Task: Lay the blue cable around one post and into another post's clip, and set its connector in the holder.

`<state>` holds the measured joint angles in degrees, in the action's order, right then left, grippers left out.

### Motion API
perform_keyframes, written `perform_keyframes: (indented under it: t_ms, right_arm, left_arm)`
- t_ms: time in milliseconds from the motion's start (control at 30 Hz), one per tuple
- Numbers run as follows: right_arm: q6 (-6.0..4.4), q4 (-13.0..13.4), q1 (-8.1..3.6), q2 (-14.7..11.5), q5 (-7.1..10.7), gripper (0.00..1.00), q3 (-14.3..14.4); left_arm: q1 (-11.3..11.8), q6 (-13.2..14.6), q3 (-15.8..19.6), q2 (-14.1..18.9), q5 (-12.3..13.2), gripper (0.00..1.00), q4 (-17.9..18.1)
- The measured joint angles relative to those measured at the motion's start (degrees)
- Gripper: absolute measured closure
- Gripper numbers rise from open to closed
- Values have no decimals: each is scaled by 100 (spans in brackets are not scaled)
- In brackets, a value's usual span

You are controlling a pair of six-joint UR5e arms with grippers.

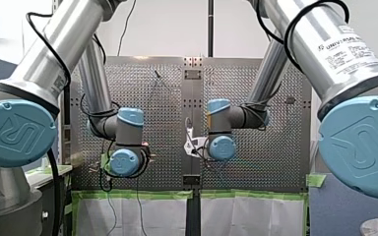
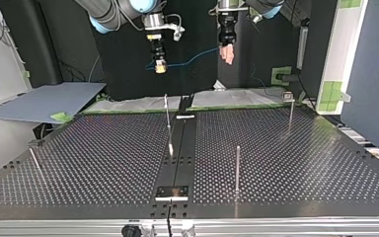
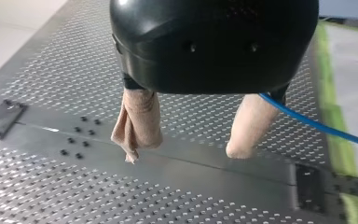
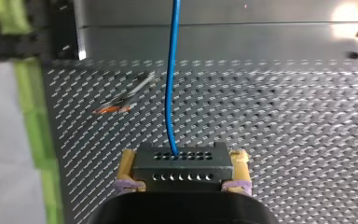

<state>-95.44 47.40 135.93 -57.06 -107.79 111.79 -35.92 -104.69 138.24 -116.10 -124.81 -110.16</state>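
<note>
High over the far end of the holey metal table (image 2: 286,163) in the top view, my right gripper (image 4: 182,173) pinches the black block connector (image 4: 182,158), likely keeping the thin blue cable (image 4: 170,93) clear, while my left gripper (image 3: 185,149) gapes wide beside that cable.

"UNIVERSAL ROBOTS" on the white label (image 1: 350,51) of my right arm (image 1: 311,35).

"What sort of room are you driving in?"

"A robotics lab, by my cameras. My left arm (image 1: 34,64) and my right arm (image 1: 334,49), printed Universal Robots, reach over a perforated metal tabletop (image 2: 286,158) with thin steel posts (image 2: 237,168). There's green tape (image 1: 138,194) on its edge and a grey partition (image 2: 370,74) beside it."
</note>
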Motion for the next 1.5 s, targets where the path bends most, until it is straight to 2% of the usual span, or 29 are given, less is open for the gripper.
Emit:
perform_keyframes:
  t_ms: [100,200,433,700,933,1067,1233,1400,1500]
  right_arm:
    - [-127,-157,-13,-156,23,72,-153]
    - [-171,-312,-36,-313,33,72,-310]
    - [-187,-653,-101,-654,47,72,-650]
    - [-189,-1058,-213,-1059,152,72,-1054]
    - [-181,-1388,-250,-1390,199,72,-1385]
    - [-103,-1572,-274,-1573,310,72,-1568]
    - [85,-1868,-280,-1869,416,72,-1865]
    - [242,-2171,-276,-2171,448,72,-2166]
    - [293,-2307,-258,-2300,450,72,-2304]
  left_arm:
    - [34,-68,-154,155,-69,0,-157]
    - [65,-131,-319,321,-174,0,-322]
    - [122,-318,-666,668,-296,0,-669]
    - [212,-340,-1069,1070,-399,0,-1071]
    - [297,-336,-1429,1431,-485,0,-1432]
    - [333,-337,-1618,1619,-532,0,-1619]
    - [565,-417,-1907,1909,-640,0,-1909]
    - [862,-565,-2210,2212,-424,0,-2211]
    - [1038,-650,-2387,2389,-255,0,-2387]
